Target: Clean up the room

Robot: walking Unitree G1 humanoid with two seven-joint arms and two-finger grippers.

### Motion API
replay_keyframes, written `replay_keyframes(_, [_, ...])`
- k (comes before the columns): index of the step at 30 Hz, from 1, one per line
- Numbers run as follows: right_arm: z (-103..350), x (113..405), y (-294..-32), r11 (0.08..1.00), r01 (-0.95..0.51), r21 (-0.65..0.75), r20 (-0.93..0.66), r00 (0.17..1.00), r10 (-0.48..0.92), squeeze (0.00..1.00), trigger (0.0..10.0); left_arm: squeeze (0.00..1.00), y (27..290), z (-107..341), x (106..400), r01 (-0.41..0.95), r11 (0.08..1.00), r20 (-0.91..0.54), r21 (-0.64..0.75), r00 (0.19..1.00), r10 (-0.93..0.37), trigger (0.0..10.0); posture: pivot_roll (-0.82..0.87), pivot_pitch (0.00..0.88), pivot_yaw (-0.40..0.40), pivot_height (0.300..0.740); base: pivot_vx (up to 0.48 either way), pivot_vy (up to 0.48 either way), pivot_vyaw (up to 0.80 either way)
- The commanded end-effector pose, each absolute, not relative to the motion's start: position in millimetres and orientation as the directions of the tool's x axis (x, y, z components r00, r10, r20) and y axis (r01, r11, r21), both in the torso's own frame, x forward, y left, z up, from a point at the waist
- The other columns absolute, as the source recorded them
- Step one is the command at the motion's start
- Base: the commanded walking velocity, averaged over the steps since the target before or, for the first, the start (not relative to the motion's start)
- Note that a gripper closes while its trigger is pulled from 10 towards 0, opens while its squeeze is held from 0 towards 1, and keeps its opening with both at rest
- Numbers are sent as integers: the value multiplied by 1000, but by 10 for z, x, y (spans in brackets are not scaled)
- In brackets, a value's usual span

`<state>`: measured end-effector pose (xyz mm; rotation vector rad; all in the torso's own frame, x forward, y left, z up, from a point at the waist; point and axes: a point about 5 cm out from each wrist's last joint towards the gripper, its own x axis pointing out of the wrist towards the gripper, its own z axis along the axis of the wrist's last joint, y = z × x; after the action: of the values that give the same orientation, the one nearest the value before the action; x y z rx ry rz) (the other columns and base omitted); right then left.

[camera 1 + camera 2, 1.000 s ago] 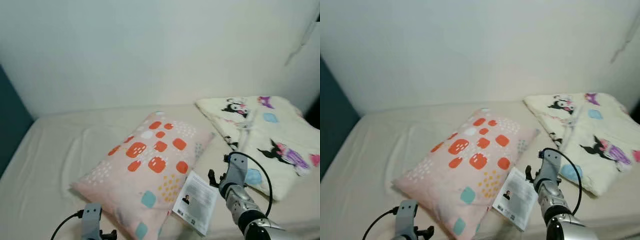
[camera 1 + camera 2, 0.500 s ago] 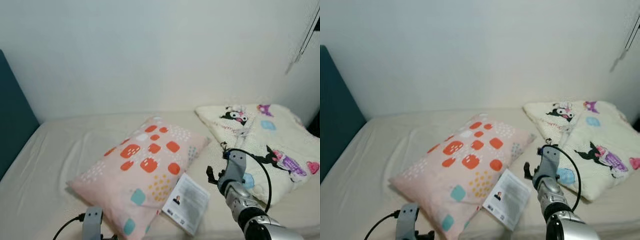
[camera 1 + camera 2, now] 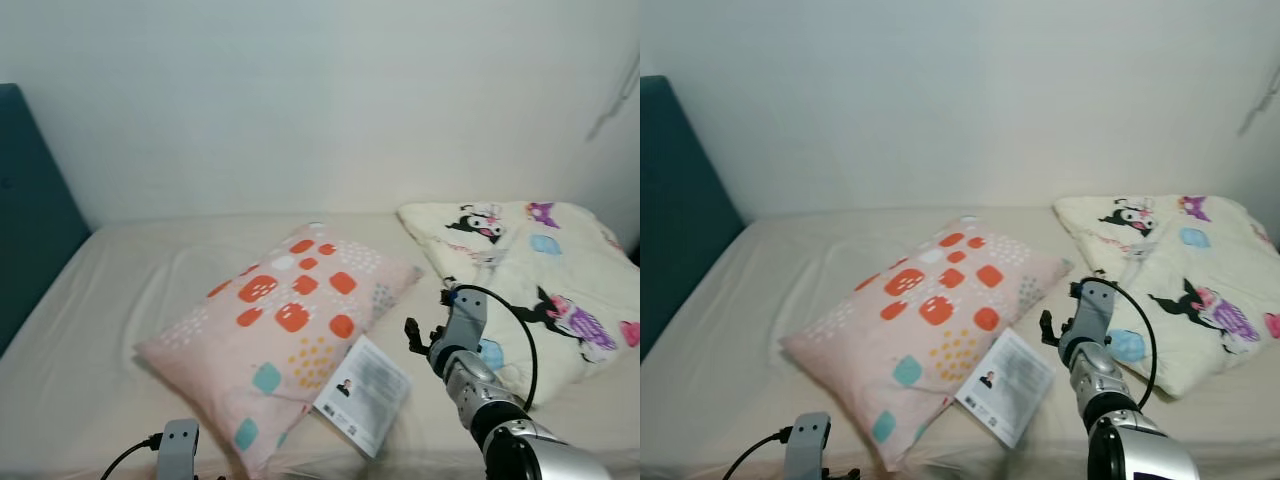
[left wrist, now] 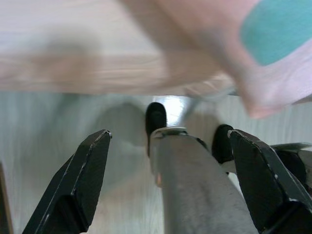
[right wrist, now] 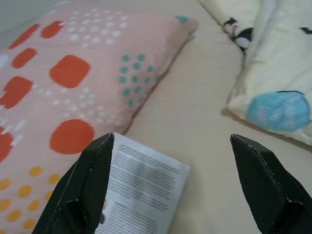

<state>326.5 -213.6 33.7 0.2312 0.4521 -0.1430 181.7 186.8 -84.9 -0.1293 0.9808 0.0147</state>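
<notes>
A pink pillow (image 3: 285,310) with orange and teal patches lies askew in the middle of the cream bed (image 3: 110,290). A white book (image 3: 362,392) rests against the pillow's near right corner. At the right lies a rumpled cream blanket (image 3: 535,265) with cartoon prints. My right gripper (image 5: 170,141) hovers open just above the sheet, between the book (image 5: 141,187) and the blanket (image 5: 278,107), with nothing in it. My left gripper (image 4: 169,134) hangs open below the bed's front edge, under a pillow corner (image 4: 273,53).
A dark teal headboard (image 3: 30,210) stands at the bed's left end and a plain white wall runs behind. The left wrist view looks down at pale wood floor (image 4: 44,146) and my own silver leg (image 4: 190,185). Bare sheet lies left of the pillow.
The camera has moved, bringing the headboard into view at the left. My right gripper keeps its place beside the book, still open. The left arm sits lower in the picture.
</notes>
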Motion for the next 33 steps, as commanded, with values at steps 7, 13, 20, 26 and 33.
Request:
replay_keyframes(7, [400,3345,-1950,955,98,281,-411,911,27,0,10000,0,1964,-880,1716,-42,996,-844,-73,534,-40,10000,98,59,-33,740,0,0,0])
replay_keyframes(13, [392,3339,-1884,976,30,217,-399,915,60,0,10000,0,1988,-891,1686,-27,999,-852,-44,524,-23,10000,97,67,-30,740,0,-381,334])
replay_keyframes(20, [382,3317,-1957,970,55,238,-395,918,45,0,10000,0,1955,-883,1714,-30,998,-847,-59,531,-35,10000,78,44,-24,740,0,0,570])
replay_keyframes(26, [373,3313,-1968,973,52,226,-409,912,46,0,10000,0,1944,-883,1719,-19,998,-848,-59,529,-40,10000,74,32,-23,740,0,0,0])
replay_keyframes(33, [367,3320,-1940,965,65,253,-424,904,50,0,10000,0,1941,-885,1713,-15,998,-849,-60,527,-43,10000,80,20,-22,735,0,0,0])
